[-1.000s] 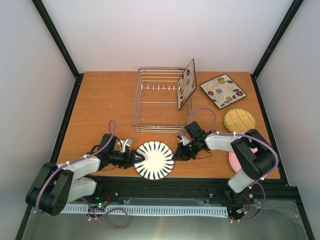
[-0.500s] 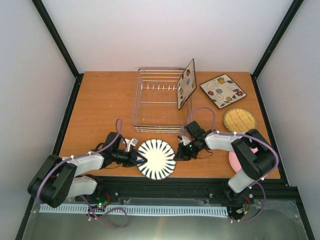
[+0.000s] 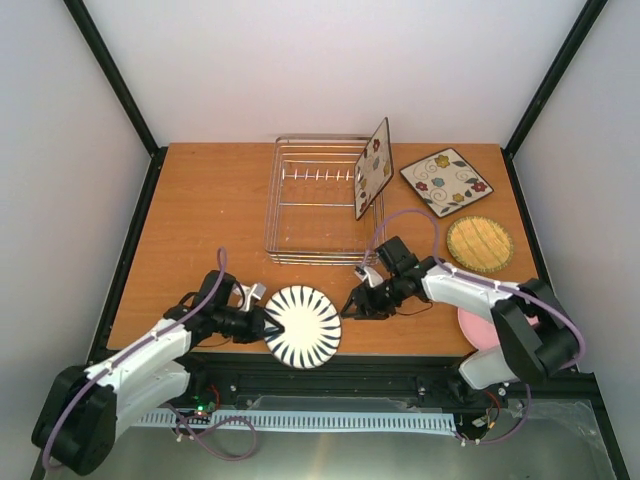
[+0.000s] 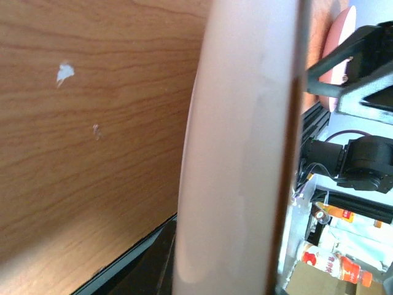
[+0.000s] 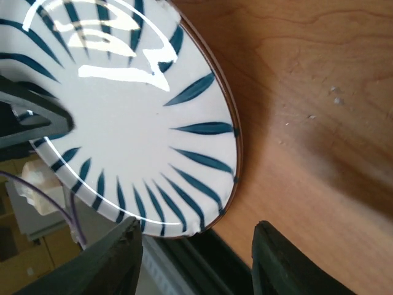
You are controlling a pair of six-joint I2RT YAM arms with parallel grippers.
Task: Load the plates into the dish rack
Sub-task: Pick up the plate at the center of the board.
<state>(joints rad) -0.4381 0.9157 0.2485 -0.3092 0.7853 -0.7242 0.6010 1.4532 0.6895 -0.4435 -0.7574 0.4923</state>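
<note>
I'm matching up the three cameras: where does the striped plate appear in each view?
Top external: striped plate sits low centre, face up towards the camera.
Left wrist: seen edge-on, its pale underside fills the middle.
Right wrist: its striped face is at upper left.
Shared landmark: the wooden table.

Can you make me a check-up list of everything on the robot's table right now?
Surface: wooden table, a few white specks.
Job's things: dish rack holds one floral plate upright; second floral plate, tan woven plate and pink plate lie outside; striped plate at near edge.
Clutter: nothing seen.
Grippers: left gripper shut on striped plate's rim; right gripper open, beside it.
Cables: purple cables loop along both arms.
Surroundings: white walls, black frame.
</note>
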